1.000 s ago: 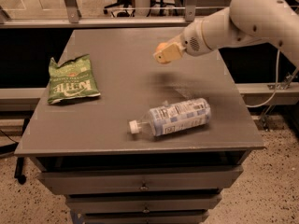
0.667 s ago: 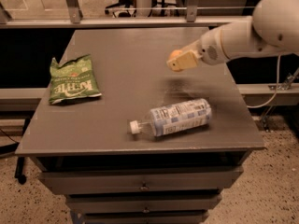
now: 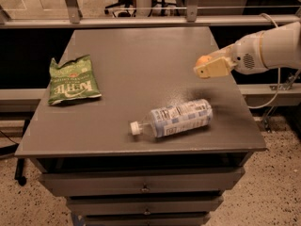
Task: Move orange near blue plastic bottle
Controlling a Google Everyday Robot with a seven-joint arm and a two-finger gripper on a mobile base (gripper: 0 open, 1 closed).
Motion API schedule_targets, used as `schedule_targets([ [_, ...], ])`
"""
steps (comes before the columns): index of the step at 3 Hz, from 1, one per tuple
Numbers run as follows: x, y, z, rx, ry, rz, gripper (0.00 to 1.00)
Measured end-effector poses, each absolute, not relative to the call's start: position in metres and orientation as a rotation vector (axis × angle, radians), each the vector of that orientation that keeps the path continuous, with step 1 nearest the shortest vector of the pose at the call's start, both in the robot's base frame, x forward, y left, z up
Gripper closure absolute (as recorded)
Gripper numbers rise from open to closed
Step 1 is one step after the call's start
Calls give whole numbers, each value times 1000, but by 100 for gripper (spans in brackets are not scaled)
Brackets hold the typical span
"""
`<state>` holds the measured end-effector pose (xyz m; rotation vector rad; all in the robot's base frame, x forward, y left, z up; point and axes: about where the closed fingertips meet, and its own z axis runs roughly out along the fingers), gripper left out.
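Grey tabletop [image 3: 141,51] carried the bottle [image 3: 176,119] on its side near the front, cap pointing left, and a green chip bag [image 3: 73,79] at the left, while the tool [image 3: 207,70] hung over the right edge, clamped on the orange [image 3: 203,59], apart from the bottle.

The arm [image 3: 275,46] stretches level, its pincer [image 3: 203,68] clasping the orange [image 3: 203,59] in midair.

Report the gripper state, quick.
Gripper: shut on the orange, up in the air over the right side of the table, beyond the blue plastic bottle.
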<state>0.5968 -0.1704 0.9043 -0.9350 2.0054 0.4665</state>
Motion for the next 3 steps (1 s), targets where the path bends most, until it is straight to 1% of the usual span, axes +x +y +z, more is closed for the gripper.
schedule_targets([
  [1, 580, -177, 905, -912, 2037, 483, 100],
  [2, 569, -170, 904, -914, 2044, 531, 100],
  [3, 558, -149, 897, -921, 2035, 601, 100],
])
